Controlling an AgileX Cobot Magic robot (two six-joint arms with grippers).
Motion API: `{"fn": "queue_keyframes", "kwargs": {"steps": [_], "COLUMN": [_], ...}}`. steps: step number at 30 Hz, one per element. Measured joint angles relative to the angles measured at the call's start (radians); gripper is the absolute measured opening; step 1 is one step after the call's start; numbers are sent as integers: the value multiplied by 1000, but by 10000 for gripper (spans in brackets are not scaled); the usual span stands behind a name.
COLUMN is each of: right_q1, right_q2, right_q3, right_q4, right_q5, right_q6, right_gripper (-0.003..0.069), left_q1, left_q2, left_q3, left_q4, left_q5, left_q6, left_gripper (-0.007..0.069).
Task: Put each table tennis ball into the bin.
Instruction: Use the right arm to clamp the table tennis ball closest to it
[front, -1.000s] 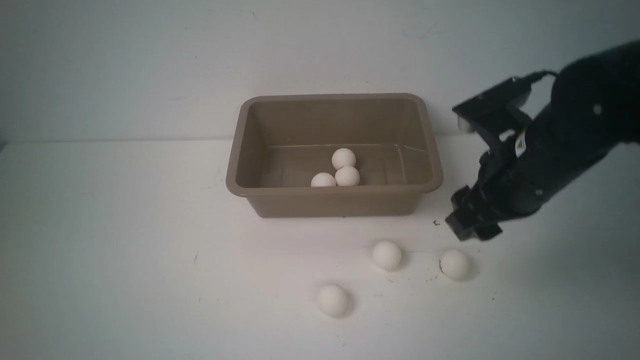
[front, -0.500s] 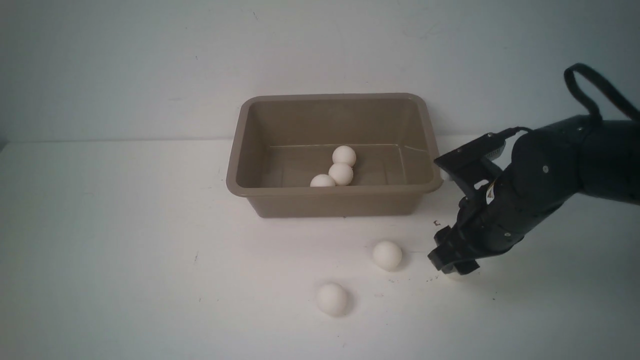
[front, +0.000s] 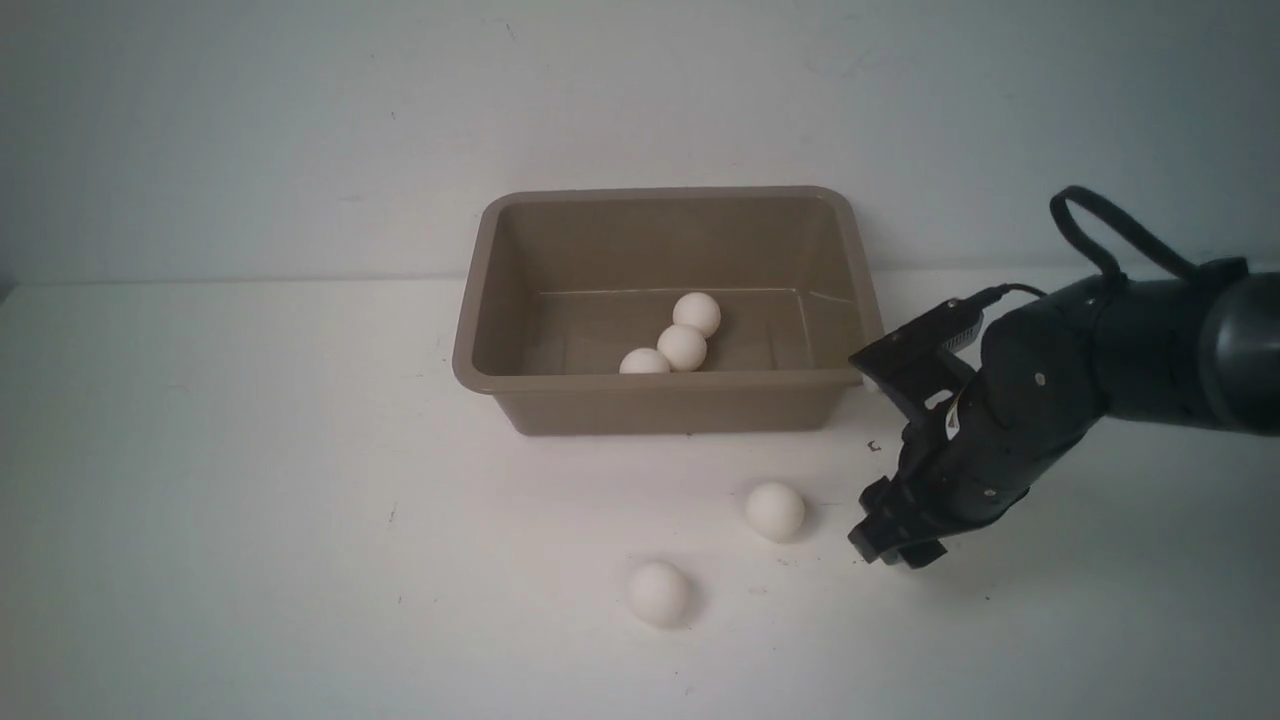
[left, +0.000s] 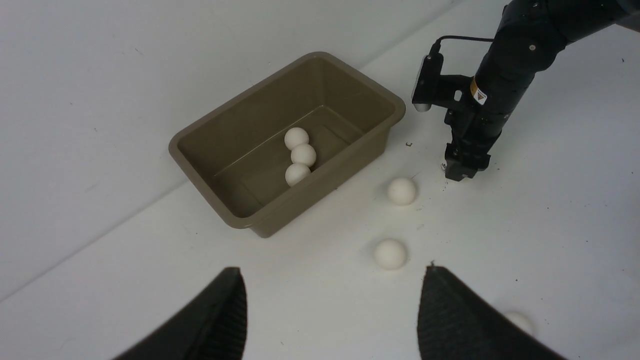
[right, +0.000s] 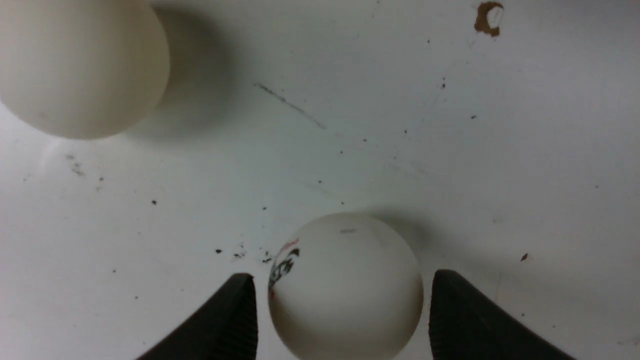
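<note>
The taupe bin (front: 670, 405) stands at the back middle of the table with three table tennis balls (front: 682, 347) inside. Two more balls lie in front of it, one (front: 774, 511) nearer the bin and one (front: 659, 593) closer to me. My right gripper (front: 890, 545) is down at the table, right of them. In the right wrist view its fingers are open around a marked ball (right: 345, 285), with a small gap on each side. My left gripper (left: 332, 300) hangs open and empty high above the table.
A further ball (left: 520, 322) shows partly behind one left finger in the left wrist view. Another ball (right: 80, 65) lies close beside the right gripper's ball. Small dark specks dot the white table (front: 250, 500), and a wall rises behind the bin.
My right arm has come down and forward onto the marked ball, which it now hides in the front view. The balls in the bin shifted slightly.
</note>
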Motion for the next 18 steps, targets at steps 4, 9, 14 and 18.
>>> {"fn": "queue_keyframes", "kwargs": {"steps": [4, 9, 14, 18], "right_q1": [0, 0, 0, 0], "right_q2": [20, 24, 24, -11], "right_q3": [-3, -10, -39, -101], "right_q4": [-10, -17, -18, -18], "right_q5": [-17, -22, 30, 143], "right_q6": [2, 12, 14, -5], "right_gripper": [424, 365, 365, 365], "left_q1": [0, 0, 0, 0], "left_q2": [0, 0, 0, 0], "left_q3": [0, 0, 0, 0], "left_q4": [0, -3, -2, -2], "left_q5": [0, 0, 0, 0], "left_q6": [0, 0, 0, 0], "left_gripper": [415, 415, 415, 415]}}
